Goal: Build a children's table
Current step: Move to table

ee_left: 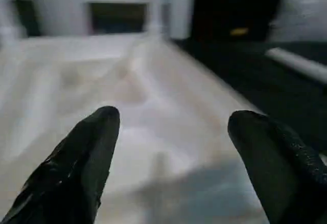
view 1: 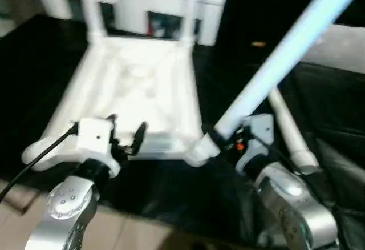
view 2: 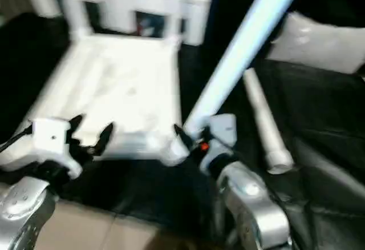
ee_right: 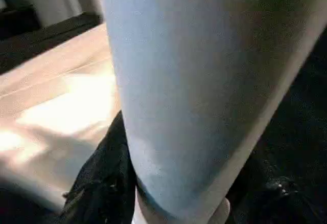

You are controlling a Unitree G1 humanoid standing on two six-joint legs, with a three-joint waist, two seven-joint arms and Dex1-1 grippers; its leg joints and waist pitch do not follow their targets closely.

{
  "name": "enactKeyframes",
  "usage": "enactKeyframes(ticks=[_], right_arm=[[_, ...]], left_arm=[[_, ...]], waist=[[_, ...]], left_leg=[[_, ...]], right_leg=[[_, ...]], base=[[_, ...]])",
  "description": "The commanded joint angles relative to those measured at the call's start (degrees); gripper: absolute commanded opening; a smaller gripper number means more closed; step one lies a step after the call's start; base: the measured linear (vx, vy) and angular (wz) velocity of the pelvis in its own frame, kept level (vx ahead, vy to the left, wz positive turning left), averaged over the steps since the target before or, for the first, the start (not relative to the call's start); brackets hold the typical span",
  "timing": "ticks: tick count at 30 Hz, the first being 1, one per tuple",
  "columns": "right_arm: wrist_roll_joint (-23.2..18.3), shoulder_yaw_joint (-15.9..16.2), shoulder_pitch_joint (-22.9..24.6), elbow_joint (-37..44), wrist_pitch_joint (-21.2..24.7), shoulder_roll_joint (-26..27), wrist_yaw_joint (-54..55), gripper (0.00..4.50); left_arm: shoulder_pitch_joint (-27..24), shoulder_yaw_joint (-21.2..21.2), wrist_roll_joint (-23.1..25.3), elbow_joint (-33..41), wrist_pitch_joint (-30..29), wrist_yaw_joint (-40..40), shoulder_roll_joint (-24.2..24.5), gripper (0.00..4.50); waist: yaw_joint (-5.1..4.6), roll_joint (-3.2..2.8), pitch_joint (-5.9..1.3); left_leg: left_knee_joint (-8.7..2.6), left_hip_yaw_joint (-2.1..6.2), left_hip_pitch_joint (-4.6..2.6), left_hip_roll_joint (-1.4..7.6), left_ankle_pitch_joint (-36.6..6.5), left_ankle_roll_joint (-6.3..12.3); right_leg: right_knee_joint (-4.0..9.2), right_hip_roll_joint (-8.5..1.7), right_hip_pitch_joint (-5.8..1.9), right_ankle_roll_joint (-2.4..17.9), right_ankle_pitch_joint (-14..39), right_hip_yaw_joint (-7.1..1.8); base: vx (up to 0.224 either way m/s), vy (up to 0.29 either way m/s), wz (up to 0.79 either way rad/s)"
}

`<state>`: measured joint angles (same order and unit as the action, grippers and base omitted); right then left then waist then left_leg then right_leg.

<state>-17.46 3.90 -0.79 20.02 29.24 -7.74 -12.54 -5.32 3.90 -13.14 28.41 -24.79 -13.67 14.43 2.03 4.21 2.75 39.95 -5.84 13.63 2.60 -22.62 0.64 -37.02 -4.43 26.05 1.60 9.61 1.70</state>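
With right gripper (view 1: 219, 138) jaws clamped on tilted table leg (view 1: 285, 56) at corner socket (view 1: 197, 154), left gripper (view 1: 125, 136) jaws wide and empty: risk of cross-seating from that lean.

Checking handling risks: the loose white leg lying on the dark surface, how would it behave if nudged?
The loose leg is round, so it would probably roll. Its taper suggests a curved path. It looks rigid and likely light.

The held leg (view 1: 285, 56) runs past the top edge, its far end unseen.
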Motion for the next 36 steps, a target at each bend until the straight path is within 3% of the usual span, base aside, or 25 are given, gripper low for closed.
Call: enactKeyframes(ticks=[1,2,3,4,5,6,7,8,9,10,11,12,13,14,15,16,19,23,24,26,27,28,30,33,36], right_arm=[[-0.2,-2.0,-0.4,1.9,-0.8,0.5,0.7,1.89],[-0.2,-2.0,-0.4,1.9,-0.8,0.5,0.7,1.89],[-0.8,-2.6,-0.4,2.3,-0.4,0.8,0.8,1.89],[-1.3,-2.9,-0.5,2.5,-0.8,0.8,0.4,1.89],[-1.8,-3.2,-0.6,2.7,-1.2,0.8,0.0,1.89],[-1.8,-3.2,-0.6,2.7,-1.2,0.8,0.0,1.89],[-1.1,-3.2,-0.5,2.8,-2.7,0.3,-0.1,1.89],[-1.1,-3.2,-0.5,2.9,-2.8,0.2,-0.1,1.89],[-1.3,-3.1,-0.6,2.8,-3.0,-0.1,-0.8,1.89],[-1.3,-3.1,-0.6,2.8,-3.0,-0.1,-0.8,1.89],[-1.1,-3.0,-0.9,2.4,-3.4,-0.6,-1.3,1.89],[-1.5,-2.9,-1.4,1.9,-2.1,-1.4,-2.2,1.89],[-1.8,-2.9,-1.7,1.6,-1.1,-1.8,-2.9,1.89],[-2.2,-2.8,-2.1,1.5,-0.3,-2.3,-3.8,1.89],[-2.9,-2.6,-2.5,1.3,0.4,-2.8,-5.1,1.89],[-3.0,-2.6,-2.5,1.3,0.4,-2.9,-5.2,1.89],[-3.4,-1.7,-3.0,1.2,-0.2,-4.9,-8.8,1.89],[-3.5,-0.5,-3.7,0.3,-1.4,-7.1,-12.2,1.89],[-3.8,-0.5,-3.9,0.1,-1.4,-7.4,-12.9,1.89],[-4.0,-0.6,-4.1,-0.1,-1.3,-7.5,-13.3,1.89],[-4.1,-0.6,-3.9,0.3,-1.2,-7.8,-13.7,1.89],[-4.1,-0.6,-3.9,0.3,-1.2,-7.8,-13.7,1.89],[-4.1,-0.4,-3.5,0.6,-1.2,-8.3,-14.3,1.89],[-4.2,-0.4,-2.7,1.2,-1.1,-8.7,-14.8,1.89],[-4.1,-0.4,-2.6,1.2,-1.1,-8.8,-15.0,1.89]], left_arm=[[0.0,0.0,-0.6,-0.2,0.0,-2.6,1.5,4.15],[0.0,0.0,-0.6,-0.2,0.0,-2.6,1.5,4.15],[0.3,0.1,-1.0,-0.4,0.1,-3.8,1.8,4.15],[0.6,0.4,-1.7,-0.8,-0.1,-5.3,2.4,4.15],[0.9,0.6,-2.3,-1.3,-0.2,-6.8,3.1,4.15],[0.9,0.6,-2.3,-1.3,-0.2,-6.8,3.1,4.15],[1.6,1.6,-2.1,-2.5,0.7,-9.3,4.8,4.15],[1.6,1.6,-2.1,-2.5,0.8,-9.4,4.9,4.15],[2.1,2.1,-1.9,-3.2,1.4,-10.5,5.5,4.15],[2.1,2.1,-1.9,-3.2,1.4,-10.5,5.5,4.15],[3.5,3.2,-1.6,-4.8,2.5,-13.0,6.7,4.15],[6.0,4.9,-1.1,-7.5,4.3,-17.2,8.5,3.86],[7.9,6.0,-0.9,-9.4,5.3,-20.3,9.8,3.78],[9.3,6.7,-1.2,-10.9,5.4,-22.9,10.8,3.78],[10.8,7.2,-1.4,-12.6,5.4,-25.5,11.8,3.7],[10.9,7.3,-1.5,-12.7,5.5,-25.8,11.9,3.55],[14.6,9.1,-1.7,-17.6,4.8,-34.0,15.7,3.29],[20.6,11.5,0.7,-26.9,6.4,-41.5,19.4,3.03],[22.4,12.3,1.3,-30.2,8.1,-43.6,19.9,2.91],[23.5,12.8,1.5,-32.0,9.1,-44.8,20.1,2.78],[25.7,13.7,2.0,-35.7,10.1,-47.2,20.0,2.7],[25.7,13.7,2.0,-35.7,10.1,-47.2,20.0,2.6],[28.4,14.5,2.7,-39.9,11.7,-48.8,19.3,2.41],[30.5,15.7,4.0,-44.4,14.1,-50.8,18.5,2.17],[31.3,16.0,4.5,-46.1,15.2,-51.7,18.2,1.91]], waist=[[1.72,0.05,-3.25],[1.24,0.44,-2.96],[0.99,-1.19,-2.35],[0.99,-1.19,-2.35],[-0.32,-3.38,-2.34],[-0.93,-3.55,-2.29],[-1.78,-3.64,-1.82],[-1.35,-3.83,-1.56],[-1.79,-3.31,-0.32],[-1.87,-3.12,0.0],[-2.19,-2.87,0.07],[-2.27,-3.29,-0.03],[-2.48,-3.18,0.09],[-2.48,-3.18,0.09],[-2.68,-3.38,-0.48],[-2.67,-3.34,-0.61],[-2.96,-3.54,-1.2],[-2.94,-3.65,-1.58],[-2.81,-3.78,-1.78],[-2.71,-3.68,-2.08],[-2.68,-4.19,-2.05],[-2.68,-4.19,-2.05],[-2.41,-4.17,-2.59],[-2.14,-4.24,-2.72],[-2.04,-3.98,-2.8]], left_leg=[[-0.54,3.07,6.19,3.26,17.1,0.29],[-1.67,2.88,6.43,3.2,23.1,-2.76],[-3.59,2.97,6.49,4.19,24.5,-3.66],[-3.59,2.97,6.49,4.19,24.5,-3.66],[-6.53,1.94,6.28,6.0,24.7,-4.61],[-6.87,2.09,5.42,7.04,24.4,-4.15],[-7.6,2.74,5.84,8.08,20.2,-3.59],[-7.72,2.5,5.25,8.3,14.8,-3.3],[-8.58,1.96,4.98,8.08,-3.1,-2.22],[-8.55,1.68,4.11,7.92,-9.3,-2.36],[-8.53,1.59,4.06,7.82,-10.7,-2.34],[-8.46,1.33,3.6,7.66,-11.8,-2.39],[-8.75,1.46,3.77,7.58,-12.3,-2.01],[-8.75,1.46,3.77,7.58,-12.3,-2.01],[-9.1,1.88,4.92,7.95,-9.9,-2.33],[-9.21,1.84,5.09,8.01,-8.7,-2.14],[-9.46,1.39,5.45,8.13,-5.0,-1.72],[-9.24,1.05,5.52,8.18,-0.2,-1.17],[-8.92,0.69,4.88,8.09,0.2,-0.98],[-8.85,0.5,5.23,8.19,3.3,-0.84],[-8.81,0.45,5.14,8.28,5.0,-0.81],[-8.81,0.45,5.14,8.28,5.0,-0.81],[-8.41,0.34,5.36,8.2,9.2,-0.36],[-8.26,0.38,5.55,8.19,13.4,0.36],[-8.24,0.34,5.81,8.27,13.4,0.22]], right_leg=[[3.7,-10.35,-11.4,14.9,-28.7,-7.96],[2.74,-7.84,-10.46,13.8,-52.7,-5.82],[3.08,-6.07,-8.55,13.0,-56.3,-3.76],[3.08,-6.07,-8.55,13.0,-56.3,-3.76],[3.01,-1.4,-7.65,12.2,-32.9,-1.68],[3.03,-0.6,-6.64,12.4,-23.0,-1.15],[3.83,-1.3,-6.98,11.5,-6.7,-1.07],[4.68,-1.56,-6.4,11.0,0.6,-1.18],[7.01,-2.44,-6.04,8.7,22.4,-1.93],[8.36,-2.73,-4.99,5.9,33.3,-1.82],[8.82,-2.77,-4.77,4.5,36.8,-1.68],[9.43,-2.67,-4.08,1.9,40.9,-1.47],[9.88,-2.6,-3.94,-0.1,42.6,-1.31],[9.88,-2.6,-3.94,-0.1,42.6,-1.31],[9.23,-3.21,-5.19,-0.2,38.9,-1.25],[9.28,-3.35,-5.44,0.1,37.6,-1.33],[8.4,-3.35,-5.64,3.7,30.0,-1.76],[7.84,-3.44,-5.94,7.0,23.5,-1.92],[7.71,-3.27,-5.5,8.0,22.6,-1.95],[7.2,-3.39,-6.03,9.7,18.5,-1.96],[6.92,-3.31,-5.85,11.0,15.2,-1.92],[6.92,-3.31,-5.85,11.0,15.2,-1.92],[6.02,-3.51,-6.59,13.0,9.4,-1.93],[5.67,-3.54,-6.8,14.0,4.9,-1.82],[5.62,-3.69,-7.13,14.2,5.4,-1.8]], base=[[0.157,-0.042,-0.07],[0.05,-0.026,-0.03],[0.005,-0.07,-0.02],[-0.081,-0.047,0.04],[-0.106,-0.043,0.07],[-0.06,0.001,0.06],[-0.067,0.015,0.04],[-0.085,0.018,0.06],[-0.085,0.018,0.06],[-0.086,0.004,0.11],[-0.076,-0.01,0.13],[-0.076,-0.01,0.13],[-0.068,-0.016,0.11],[0.0,0.0,0.0],[-0.068,-0.01,0.01],[-0.05,0.001,-0.03],[-0.019,-0.001,0.0],[0.0,0.0,0.0],[0.0,0.0,0.0],[0.0,0.0,0.0],[0.0,0.0,0.0],[0.052,-0.009,0.09],[0.051,-0.008,0.06],[0.0,0.0,0.0],[0.0,0.0,0.0]])
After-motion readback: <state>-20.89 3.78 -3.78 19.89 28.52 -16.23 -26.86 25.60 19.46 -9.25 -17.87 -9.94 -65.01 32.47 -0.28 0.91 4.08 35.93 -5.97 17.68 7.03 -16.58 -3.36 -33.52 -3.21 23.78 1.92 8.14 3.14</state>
